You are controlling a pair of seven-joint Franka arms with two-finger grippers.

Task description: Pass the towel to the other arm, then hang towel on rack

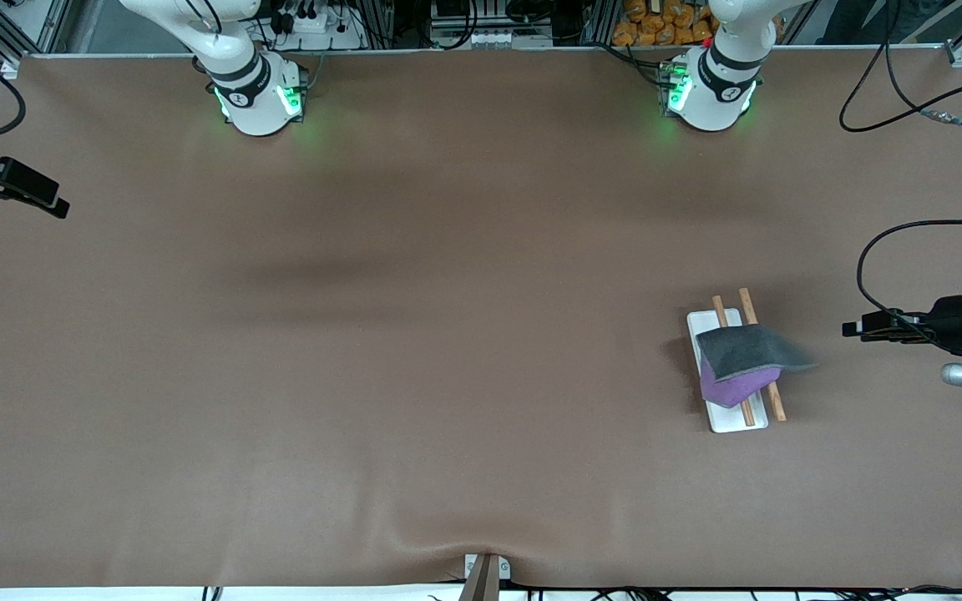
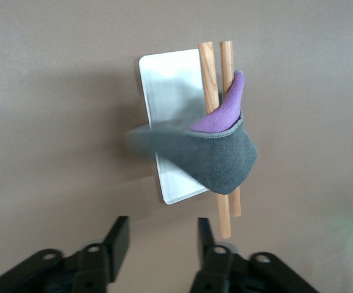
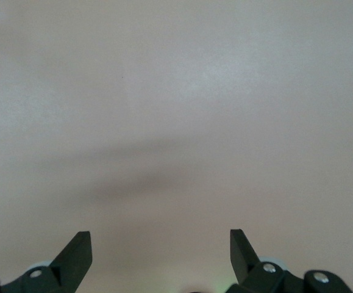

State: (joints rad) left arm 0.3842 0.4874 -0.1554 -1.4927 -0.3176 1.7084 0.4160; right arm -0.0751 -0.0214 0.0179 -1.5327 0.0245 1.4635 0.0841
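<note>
Counter (image 1: 414, 351): covered in brown cloth.
Towel (image 1: 744, 361): draped over rack (image 1: 727, 417), grey face up, purple beneath.
Left tool (image 2: 161, 239): spread.
Right tool (image 3: 161, 250): spread.

Middle of the rack (image 1: 727, 421) rods under the towel (image 1: 746, 355); left gripper (image 2: 161, 241) body cut off by the frame edge.

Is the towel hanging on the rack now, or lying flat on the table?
Hanging on the rack: the towel drapes folded over the rack rods, grey face up, purple underneath. Neither gripper holds it.
</note>
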